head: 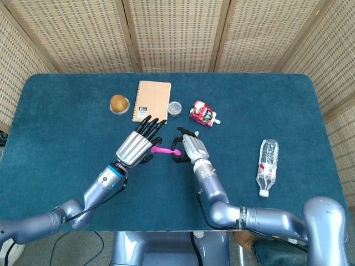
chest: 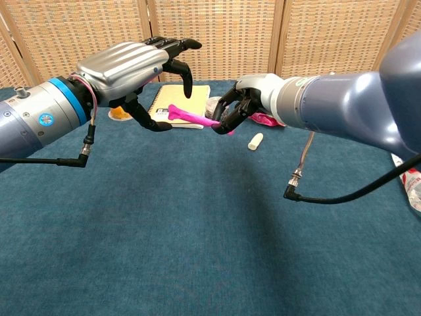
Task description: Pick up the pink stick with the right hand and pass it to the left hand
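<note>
My right hand [chest: 245,105] [head: 187,147] holds one end of the pink stick [chest: 191,116] [head: 164,150] above the table, the stick pointing toward my left. My left hand [chest: 135,69] [head: 138,146] is open with fingers spread, hovering over the stick's free end. Its thumb hangs just below and beside that end. In the head view the stick's far tip shows between the left hand's thumb and fingers. I cannot tell whether the left hand touches the stick.
On the blue table [head: 66,111] lie a tan notebook [head: 151,101], an orange jelly cup [head: 118,103], a small round tin [head: 175,108], a red snack pouch [head: 202,113] and a water bottle [head: 267,159]. A small white cylinder [chest: 255,141] lies near the pouch.
</note>
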Robot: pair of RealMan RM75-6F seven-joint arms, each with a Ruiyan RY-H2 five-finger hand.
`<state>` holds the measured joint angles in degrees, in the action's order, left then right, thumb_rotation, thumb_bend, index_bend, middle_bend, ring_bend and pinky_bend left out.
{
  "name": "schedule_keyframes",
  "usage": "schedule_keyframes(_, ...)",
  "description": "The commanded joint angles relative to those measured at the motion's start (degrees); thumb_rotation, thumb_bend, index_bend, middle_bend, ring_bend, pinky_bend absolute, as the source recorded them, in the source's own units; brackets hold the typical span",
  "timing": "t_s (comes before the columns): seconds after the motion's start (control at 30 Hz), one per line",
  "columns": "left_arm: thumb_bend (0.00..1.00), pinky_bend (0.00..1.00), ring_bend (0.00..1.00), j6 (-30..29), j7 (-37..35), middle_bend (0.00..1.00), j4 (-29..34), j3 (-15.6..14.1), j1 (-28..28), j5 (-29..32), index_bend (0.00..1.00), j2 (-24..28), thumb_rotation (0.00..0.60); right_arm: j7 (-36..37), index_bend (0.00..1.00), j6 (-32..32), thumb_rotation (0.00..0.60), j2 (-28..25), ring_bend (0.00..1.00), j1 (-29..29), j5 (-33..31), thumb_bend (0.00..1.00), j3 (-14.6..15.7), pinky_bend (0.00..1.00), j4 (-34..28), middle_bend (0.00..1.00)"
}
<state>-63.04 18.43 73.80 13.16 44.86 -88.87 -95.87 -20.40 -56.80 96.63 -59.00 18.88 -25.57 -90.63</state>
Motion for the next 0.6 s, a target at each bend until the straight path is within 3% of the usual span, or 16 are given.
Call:
schedule_keyframes(0.03,0.24,0.00,0.00,-0.25,1.09,0.00,-0.46,-0.06,0.48,0.44,0.44,-0.85,0.600,0.10,0.65,-0.05,0.600,-0.21,0.00,0.07,-0.02,0.67,-0.01,0.00,-0.23,0.14)
schedule_keyframes(0.23,0.30,0.00,0.00,-0.29,2.76,0.00,-1.19,0.01,1.37,1.16,0.46,-2.13,0.600,0.27,0.65,0.02,0.600,-0.45,0.00,0.13,-0.16,0.67,0.19,0.00,-0.74,0.14)
schedule_keyframes(0.6,0.31,0.00,0.00,-1.10,3.10,0.00,-2.14,0.00,1.89,2.27,0.50,-3.49,0.600,0.75,0.66,0.08,0.600,-0.58,0.00,0.38,0.04,0.67,0.72,0.00,-1.13,0.14)
